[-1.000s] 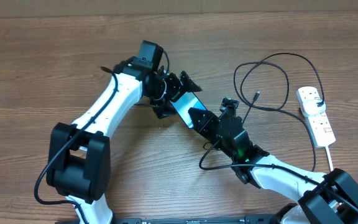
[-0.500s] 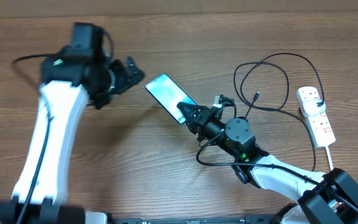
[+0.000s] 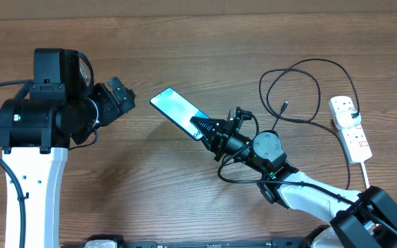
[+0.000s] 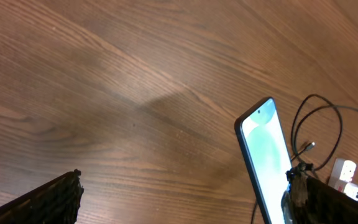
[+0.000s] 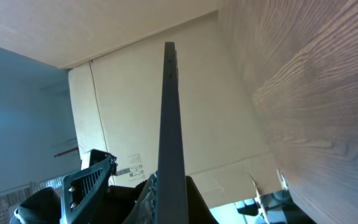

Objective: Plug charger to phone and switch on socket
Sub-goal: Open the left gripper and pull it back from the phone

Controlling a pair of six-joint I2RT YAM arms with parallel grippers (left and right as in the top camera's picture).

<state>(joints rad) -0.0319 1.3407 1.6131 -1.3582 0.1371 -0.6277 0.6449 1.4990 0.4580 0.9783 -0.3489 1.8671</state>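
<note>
We see the right gripper (image 3: 200, 127) near the centre of the overhead frame, clamped tight on the lower-right end of the phone (image 3: 176, 111). The phone's lit blue-teal screen faces up and runs diagonally toward the upper left. In the right wrist view the phone (image 5: 168, 118) shows edge-on, a thin dark strip rising from between the fingers (image 5: 146, 194) at the bottom of the frame, with the wooden table (image 5: 316, 93) filling the right side. The left gripper (image 3: 118, 102) sits in the left part of the overhead frame with its jaws spread wide and nothing between them, well apart from the phone. In the left wrist view, its two dark fingertips (image 4: 51, 200) occupy the bottom corners, and the phone (image 4: 267, 155) stands toward the lower right. The charger (image 3: 302, 86) lies in loose loops in the upper right of the overhead frame. Its small plug tip rests free on the wood, apart from the phone. The socket (image 3: 351, 129) lies at the right edge, its white cord trailing downward. We cannot tell whether the charger's far end is seated in it.
</note>
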